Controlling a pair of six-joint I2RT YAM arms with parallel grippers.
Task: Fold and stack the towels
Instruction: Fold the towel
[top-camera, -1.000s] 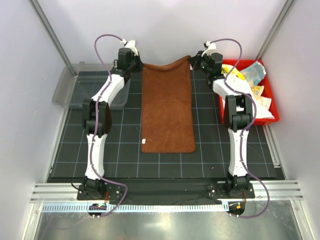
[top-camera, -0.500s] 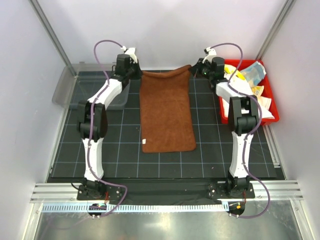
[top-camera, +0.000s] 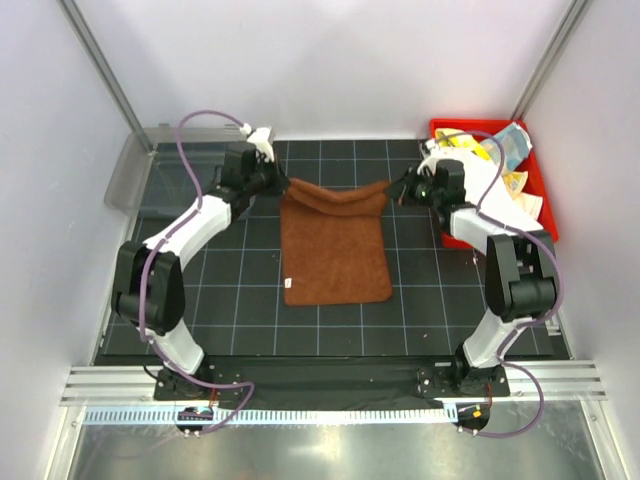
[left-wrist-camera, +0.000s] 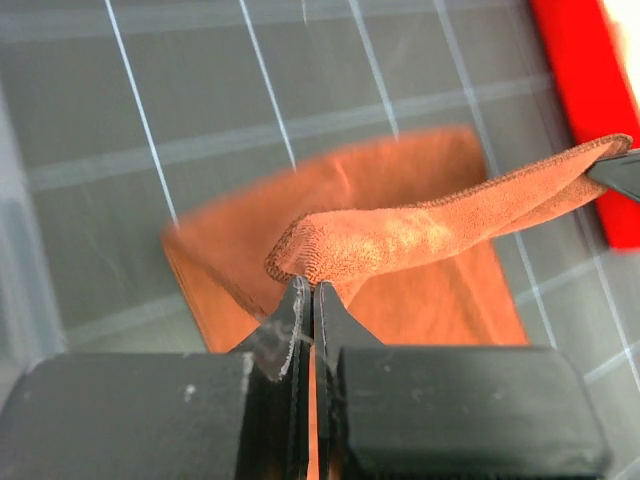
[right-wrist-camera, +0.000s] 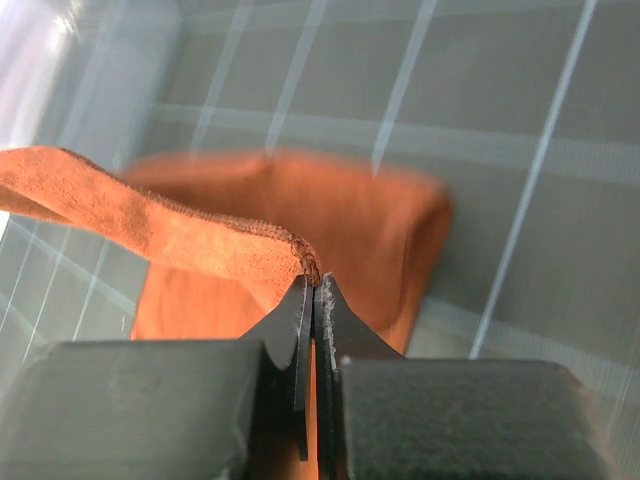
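Observation:
A rust-brown towel (top-camera: 335, 255) lies lengthwise on the dark gridded mat, its far edge lifted and carried toward the near end, sagging between the two arms. My left gripper (top-camera: 285, 183) is shut on the towel's far-left corner (left-wrist-camera: 300, 262). The far-right corner (right-wrist-camera: 300, 255) is pinched in my right gripper (top-camera: 396, 187), which is also shut. The raised edge hangs above the flat part of the towel (left-wrist-camera: 420, 300). More towels (top-camera: 500, 160), white, pale yellow and light blue, lie piled in the red bin (top-camera: 545, 225) at the right.
A clear plastic bin (top-camera: 135, 175) stands at the far left of the mat. The red bin (left-wrist-camera: 585, 100) shows at the upper right in the left wrist view. White walls and metal posts enclose the back and sides.
Both arms have drawn the towel's far edge toward the near side, folding it over the rest. The grip on each corner has stayed shut.

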